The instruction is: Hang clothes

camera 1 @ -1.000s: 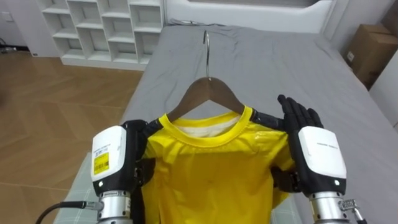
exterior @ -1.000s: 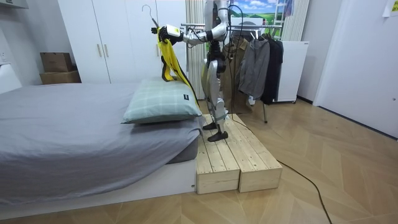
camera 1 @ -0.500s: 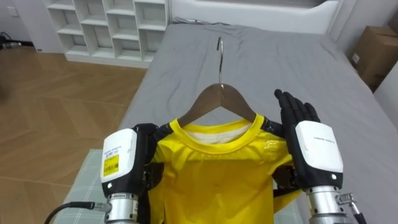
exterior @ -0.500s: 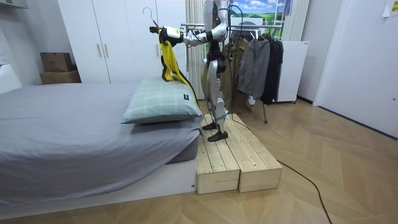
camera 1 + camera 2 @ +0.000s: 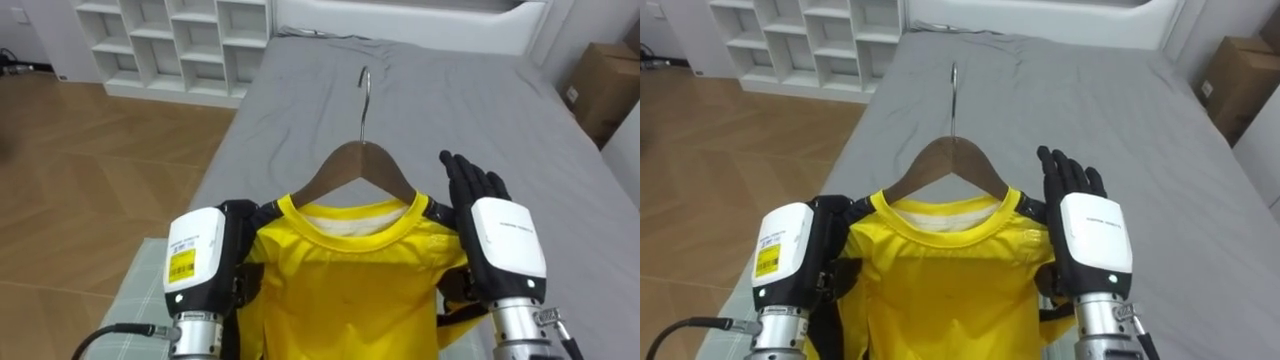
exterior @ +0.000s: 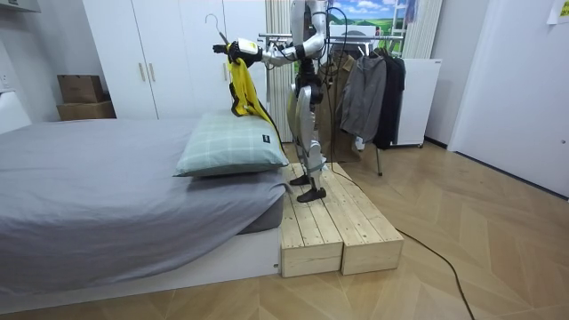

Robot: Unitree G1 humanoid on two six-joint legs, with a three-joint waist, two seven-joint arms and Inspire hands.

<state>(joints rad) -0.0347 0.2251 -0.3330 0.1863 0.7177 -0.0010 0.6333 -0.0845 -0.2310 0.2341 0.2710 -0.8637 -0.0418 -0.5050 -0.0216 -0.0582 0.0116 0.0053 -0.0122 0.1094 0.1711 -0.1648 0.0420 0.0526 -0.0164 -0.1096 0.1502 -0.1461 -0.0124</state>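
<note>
Yellow shirt (image 5: 345, 290) on hanger (image 5: 362, 155), btwn right hand (image 5: 505, 250), flat, fingers straight at shoulder, & left hand (image 5: 198, 255); its grip can't tell.

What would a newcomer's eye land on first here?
The yellow shirt on a wooden hanger, held up between the left hand and right hand over the grey bed. In the room view, the robot stands on a wooden platform beside the bed, with a clothes rack behind it.

I saw the shirt (image 5: 345, 295) on its hanger (image 5: 362, 162) between the left hand (image 5: 198, 258) and the right hand (image 5: 505, 238), whose fingers (image 5: 468, 185) stood straight beside its shoulder.
</note>
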